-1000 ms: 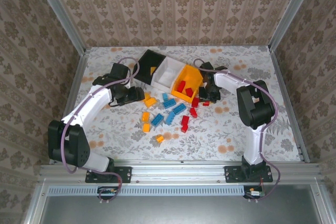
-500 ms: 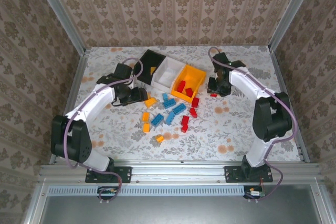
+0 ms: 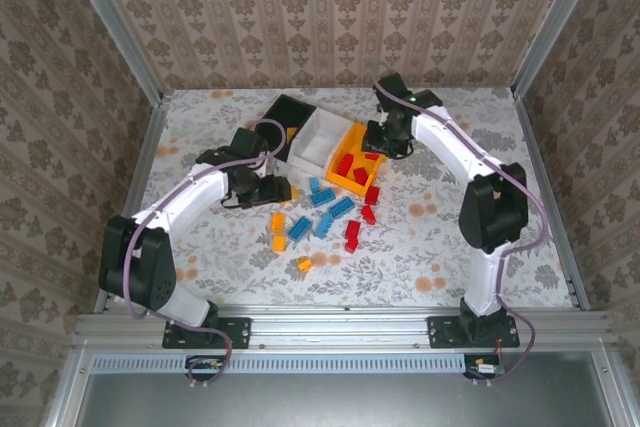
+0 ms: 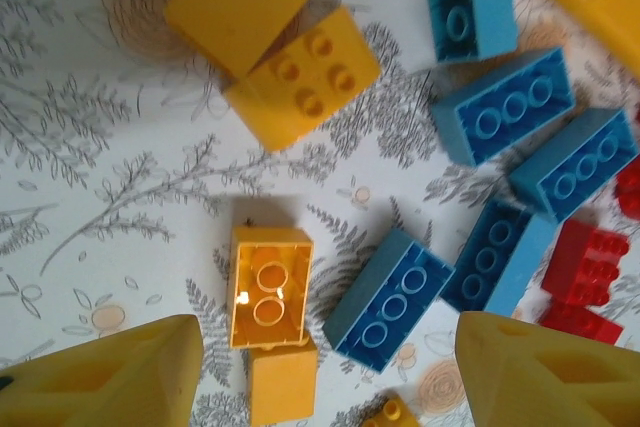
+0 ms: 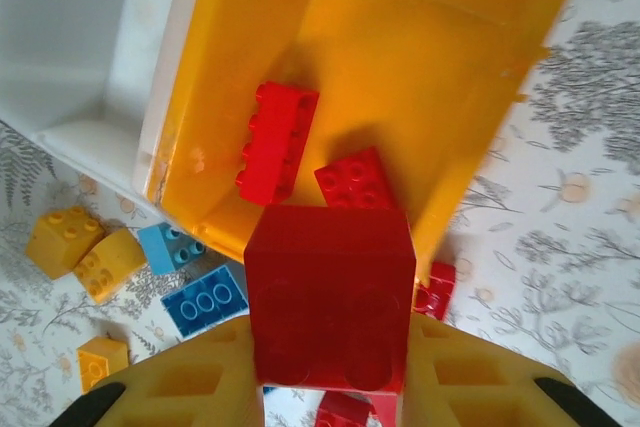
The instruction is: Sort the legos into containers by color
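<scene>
We have swung our right gripper (image 5: 330, 352), clamped on a red brick (image 5: 330, 307), from the worktop (image 5: 580, 147) to above the orange-yellow bin (image 5: 420, 67) holding other reds (image 5: 275, 142), so a drop looks due, while our left gripper (image 4: 325, 372) hangs parted and empty over loose legos (image 4: 268, 287).

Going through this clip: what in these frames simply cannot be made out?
- Right wrist view: the red brick in the right gripper covers the orange-yellow bin's near rim and whatever lies under it.
- Top view: the black bin's contents, too small and dark to count.
- Left wrist view: a small orange brick, cut off by the bottom edge.
</scene>
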